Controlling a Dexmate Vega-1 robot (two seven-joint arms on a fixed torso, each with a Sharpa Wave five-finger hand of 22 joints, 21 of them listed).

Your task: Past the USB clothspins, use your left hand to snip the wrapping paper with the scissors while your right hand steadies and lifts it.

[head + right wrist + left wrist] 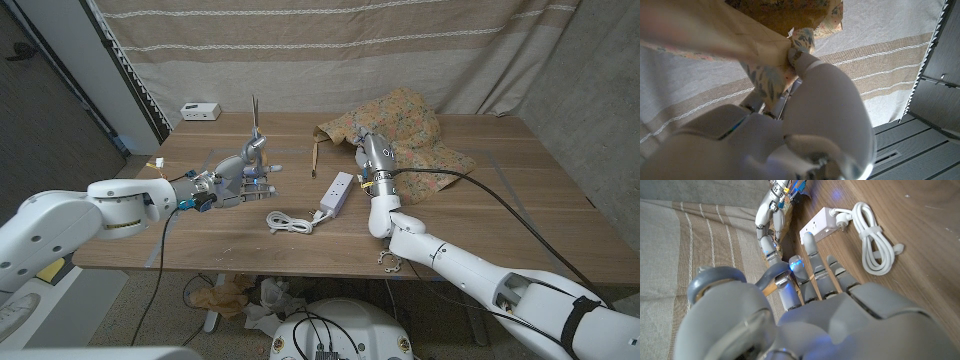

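I stood at a wooden table (pixel 520 200) of pale brown planks, backed by a beige curtain (pixel 330 50) with thin white stripes; a dark wall panel (pixel 40 100) stood off to my left. A white power strip (pixel 336 194) lay near the middle of the table, and I place everything else from it.

My left hand (pixel 243 176) hung above the table to the left of the power strip, fingers closed around the handles of the scissors (pixel 254 130), whose blades pointed straight up. My left wrist camera looked over the back of that hand (pixel 810 305) to the power strip (pixel 819 224) and its coiled white cord (pixel 874 245) on the wood.

The floral wrapping paper (pixel 400 125) lay crumpled beyond the power strip, toward the curtain and a little right. My right hand (pixel 374 152) was just behind and right of the strip, at the paper's near edge. My right wrist camera showed that hand (pixel 820 100) pinching a fold of the paper (pixel 765 75), raised against the curtain.

Far left of the strip, near the table's back edge, sat a small white box (pixel 201 111). The white cord (pixel 289 221) lay coiled just in front of the strip.
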